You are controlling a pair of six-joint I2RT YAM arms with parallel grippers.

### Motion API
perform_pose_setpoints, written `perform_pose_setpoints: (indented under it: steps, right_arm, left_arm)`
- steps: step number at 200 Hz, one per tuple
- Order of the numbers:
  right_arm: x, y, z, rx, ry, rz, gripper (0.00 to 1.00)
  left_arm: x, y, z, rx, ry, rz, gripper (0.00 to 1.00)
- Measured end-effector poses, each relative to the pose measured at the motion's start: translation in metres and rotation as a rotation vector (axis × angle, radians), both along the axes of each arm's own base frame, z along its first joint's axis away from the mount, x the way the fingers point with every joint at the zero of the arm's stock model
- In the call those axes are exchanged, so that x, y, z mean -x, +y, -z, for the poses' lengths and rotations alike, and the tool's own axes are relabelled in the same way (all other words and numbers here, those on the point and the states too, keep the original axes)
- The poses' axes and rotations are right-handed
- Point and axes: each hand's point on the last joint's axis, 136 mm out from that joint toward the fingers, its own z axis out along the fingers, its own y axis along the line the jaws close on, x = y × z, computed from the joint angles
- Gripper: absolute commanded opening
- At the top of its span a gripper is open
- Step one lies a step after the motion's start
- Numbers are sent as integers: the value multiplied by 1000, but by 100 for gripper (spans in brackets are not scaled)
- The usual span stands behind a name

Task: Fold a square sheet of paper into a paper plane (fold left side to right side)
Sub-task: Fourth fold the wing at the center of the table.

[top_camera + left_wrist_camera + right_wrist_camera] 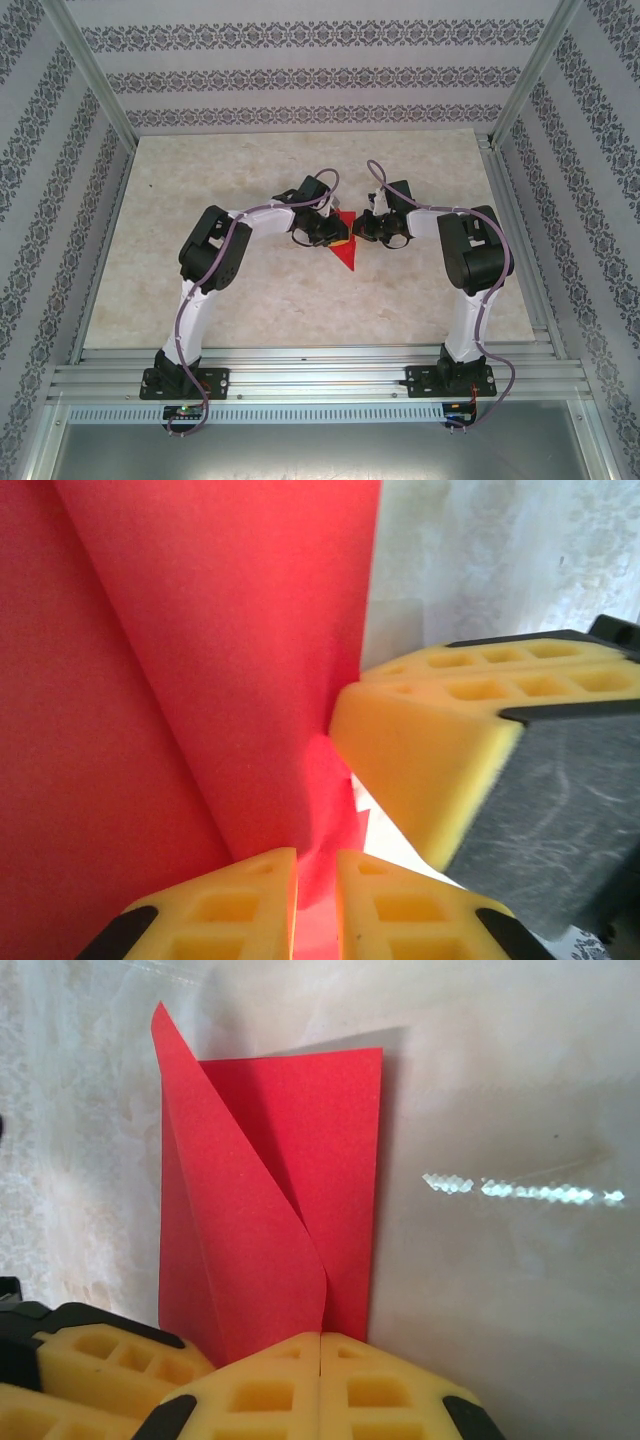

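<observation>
**Top view of the workspace.** A bright red folded sheet of paper [346, 256] is seen on a pale marbled tabletop [250, 295]. It is lodged between the fingertips of the left gripper [334, 236] and the right gripper [366, 229], which are set at opposite sides and nearly meet. A pointed corner of the paper is shown projecting past the fingertips toward the arm bases. The white-and-black left arm [205, 268] and right arm [470, 262] are bent inward. The bases are bolted to a ribbed aluminium rail [320, 372], and the table is enclosed by patterned wallpaper panels [300, 72].
</observation>
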Motion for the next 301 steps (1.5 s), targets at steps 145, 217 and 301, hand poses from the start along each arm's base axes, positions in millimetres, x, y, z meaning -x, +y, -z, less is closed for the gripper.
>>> perform_pose_setpoints:
  steps: [145,217,301]
  right_arm:
    - [22,-26,-52,64,-70,42,16]
    - [105,21,-25,10,36,-101,15]
    - [93,23,-10,44,52,-85,14]
  left_arm:
    - [-2,-5,3,23,14,2,20]
    - [-2,-5,3,22,14,2,20]
    - [-3,-6,3,23,12,2,20]
